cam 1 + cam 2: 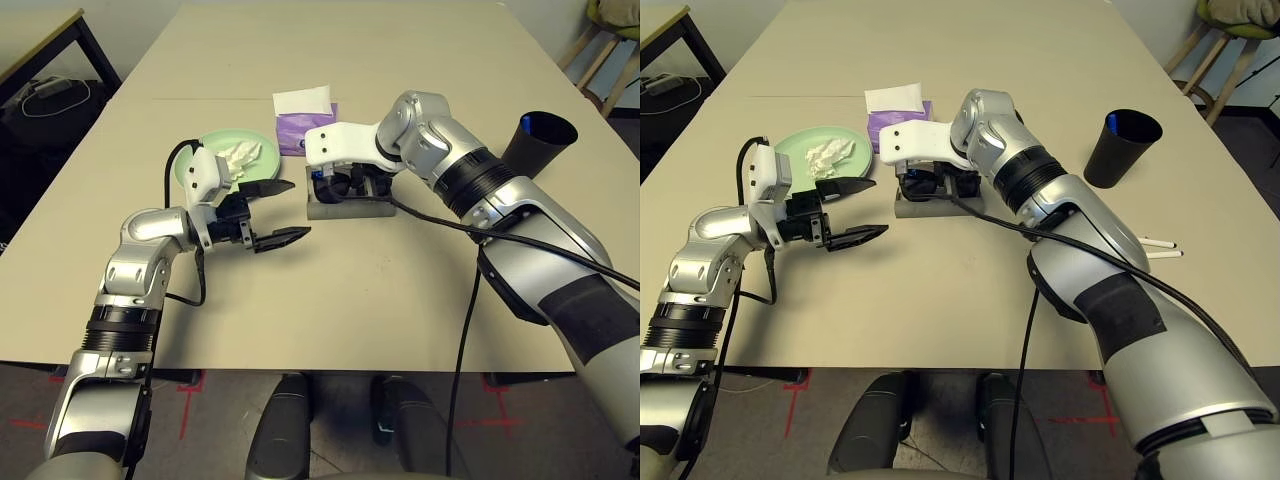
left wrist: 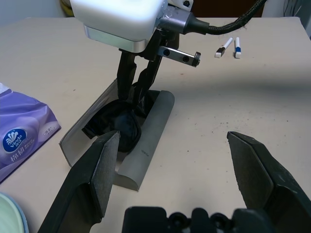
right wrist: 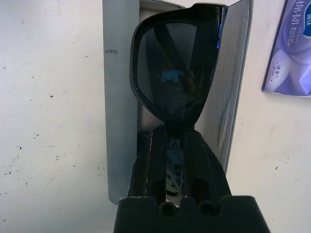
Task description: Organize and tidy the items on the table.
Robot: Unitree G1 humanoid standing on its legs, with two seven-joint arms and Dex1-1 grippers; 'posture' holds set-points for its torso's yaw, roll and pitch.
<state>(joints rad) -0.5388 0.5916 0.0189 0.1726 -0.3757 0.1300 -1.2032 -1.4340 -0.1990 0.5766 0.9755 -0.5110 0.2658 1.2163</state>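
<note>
The grey glasses case (image 1: 352, 208) lies open in the middle of the table (image 1: 400, 290). My right gripper (image 3: 175, 145) reaches down into it, shut on the black sunglasses (image 3: 175, 68), which rest in the case's trough. My left gripper (image 1: 298, 208) hovers open just left of the case, nothing between its fingers (image 2: 97, 174). The crumpled white tissue (image 1: 240, 155) lies on the light green plate (image 1: 215, 168) behind the left gripper. The purple tissue box (image 1: 305, 125) stands behind the case. The black cup (image 1: 540, 143) stands at the right. White pens (image 1: 1160, 247), one black-marked and one blue-marked, lie to the right.
A black-legged side table (image 1: 50, 35) stands off the far left corner, with cables on the floor beneath it. A wooden stool (image 1: 600, 50) is at the far right. My right arm's black cable (image 1: 470, 300) hangs across the table's front right.
</note>
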